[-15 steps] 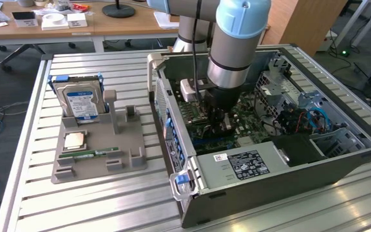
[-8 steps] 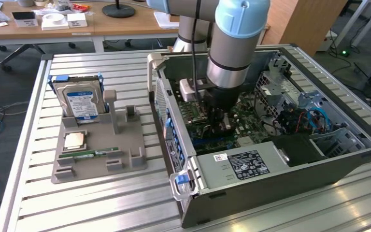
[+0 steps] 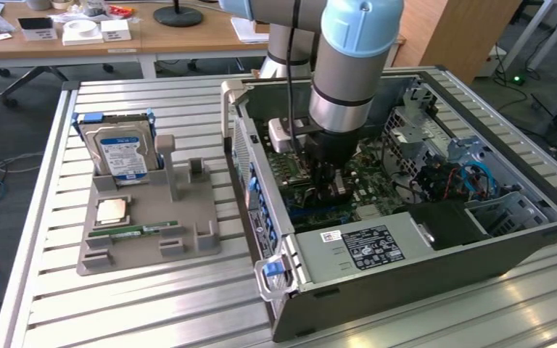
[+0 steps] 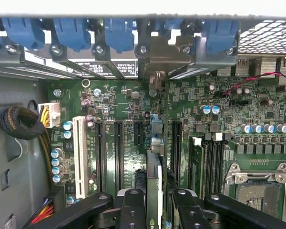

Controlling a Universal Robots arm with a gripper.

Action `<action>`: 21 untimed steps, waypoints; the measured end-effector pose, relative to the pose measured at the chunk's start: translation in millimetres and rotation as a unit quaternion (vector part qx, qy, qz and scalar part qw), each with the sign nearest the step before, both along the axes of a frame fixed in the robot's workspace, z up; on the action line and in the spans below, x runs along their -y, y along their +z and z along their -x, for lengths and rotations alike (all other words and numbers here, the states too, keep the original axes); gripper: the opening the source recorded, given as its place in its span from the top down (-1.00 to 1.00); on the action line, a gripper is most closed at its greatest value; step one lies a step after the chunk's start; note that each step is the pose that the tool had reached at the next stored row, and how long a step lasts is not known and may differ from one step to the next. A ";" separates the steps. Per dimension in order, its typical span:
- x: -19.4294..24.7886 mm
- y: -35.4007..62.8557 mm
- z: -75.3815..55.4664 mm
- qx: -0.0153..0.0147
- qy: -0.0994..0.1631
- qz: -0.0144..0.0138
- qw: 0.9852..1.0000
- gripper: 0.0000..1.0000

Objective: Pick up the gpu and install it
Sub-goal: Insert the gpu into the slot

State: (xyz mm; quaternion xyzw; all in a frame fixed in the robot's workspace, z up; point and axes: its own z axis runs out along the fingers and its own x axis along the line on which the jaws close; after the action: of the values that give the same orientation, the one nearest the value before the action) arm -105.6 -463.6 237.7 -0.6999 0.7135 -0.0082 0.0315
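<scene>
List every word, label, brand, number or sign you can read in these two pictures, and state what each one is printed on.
No text can be read with certainty.
Hard drive: blue-white label, print too small.
Power supply: dark rating label with a white sticker beside it, print too small.
Motherboard: white markings by the slots, too blurred.
Case wall: two black-white stickers under the blue clips, unreadable.
Gpu, on edge between the gripper's fingers: no readable marking.

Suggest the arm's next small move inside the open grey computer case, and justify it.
Probably press straight down: the gripper holds the thin green expansion card on edge just above the green motherboard, in line with a long black slot, seemingly not yet seated.
</scene>
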 end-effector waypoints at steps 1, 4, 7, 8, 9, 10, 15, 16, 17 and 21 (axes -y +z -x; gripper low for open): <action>0.0 0.0 0.1 0.000 0.000 0.000 1.000 0.47; 0.0 -0.1 0.2 0.000 0.000 0.000 1.000 0.47; 0.1 -0.3 0.3 0.000 0.000 0.000 1.000 0.47; 0.1 -0.4 0.3 0.000 0.000 0.000 1.000 0.47; 0.1 -0.6 0.5 0.000 0.000 0.000 1.000 0.47; 0.0 -0.8 0.7 0.000 0.000 0.000 1.000 0.47; 0.1 -1.2 0.7 0.000 0.000 0.000 1.000 0.47; 0.2 -1.3 0.9 0.000 0.000 0.000 1.000 0.47; 0.2 -1.4 0.9 0.000 0.000 0.000 1.000 0.47; 0.2 -1.6 0.9 0.000 0.001 0.000 1.000 0.47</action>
State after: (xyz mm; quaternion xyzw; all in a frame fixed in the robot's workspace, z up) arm -106.5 -463.8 236.1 -0.7004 0.7130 -0.0085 0.0317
